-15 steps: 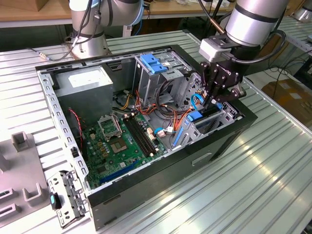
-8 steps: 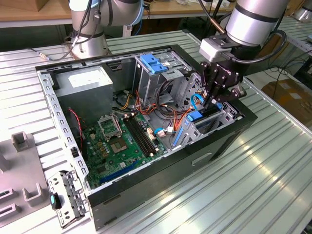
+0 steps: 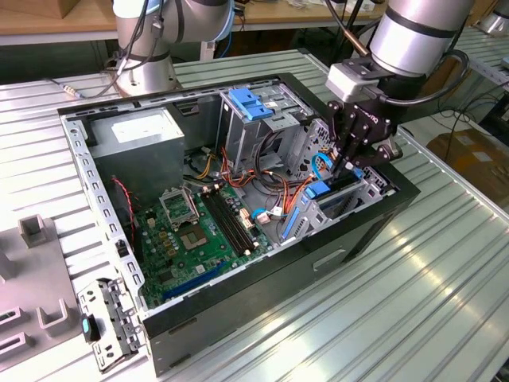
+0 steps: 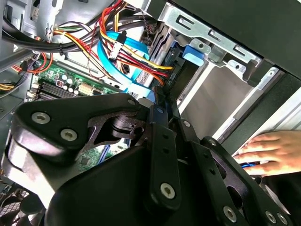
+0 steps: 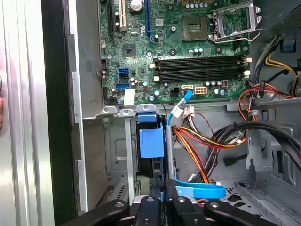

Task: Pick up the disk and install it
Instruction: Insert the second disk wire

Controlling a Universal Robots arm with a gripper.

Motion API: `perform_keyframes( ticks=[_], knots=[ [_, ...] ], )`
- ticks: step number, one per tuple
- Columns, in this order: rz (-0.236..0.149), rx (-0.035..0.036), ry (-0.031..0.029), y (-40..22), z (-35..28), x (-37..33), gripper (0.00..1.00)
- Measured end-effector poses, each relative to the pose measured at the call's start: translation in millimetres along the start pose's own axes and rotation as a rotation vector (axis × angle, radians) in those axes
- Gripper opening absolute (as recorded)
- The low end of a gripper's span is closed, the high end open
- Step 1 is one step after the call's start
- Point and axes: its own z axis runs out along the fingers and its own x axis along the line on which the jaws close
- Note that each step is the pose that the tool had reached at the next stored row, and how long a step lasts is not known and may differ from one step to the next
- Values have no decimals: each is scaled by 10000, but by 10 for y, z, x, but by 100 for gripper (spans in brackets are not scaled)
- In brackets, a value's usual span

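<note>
First wrist view: the gripper (image 5: 162,197) is closed on the disk (image 5: 151,155), which stands on edge, long axis running down into the drive bay (image 5: 127,155) at the computer case's (image 3: 350,231) corner. The case lies open on a ribbed metal bench (image 3: 429,302). Most of the disk is hidden by the bay.

The claw (image 5: 165,200) grips what seems the disk (image 5: 151,162), blue-framed, standing in the grey drive cage (image 5: 123,155) beside the motherboard (image 5: 178,52).
</note>
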Motion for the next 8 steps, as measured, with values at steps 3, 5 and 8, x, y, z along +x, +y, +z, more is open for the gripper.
perform_keyframes(
  ticks=[3, 5, 8],
  knots=[
    [1, -1, -13, 0, 6, 6, 16],
    [0, -1, -13, 0, 12, 6, 16],
    [0, -2, -9, 0, 27, 6, 16]
  ],
)
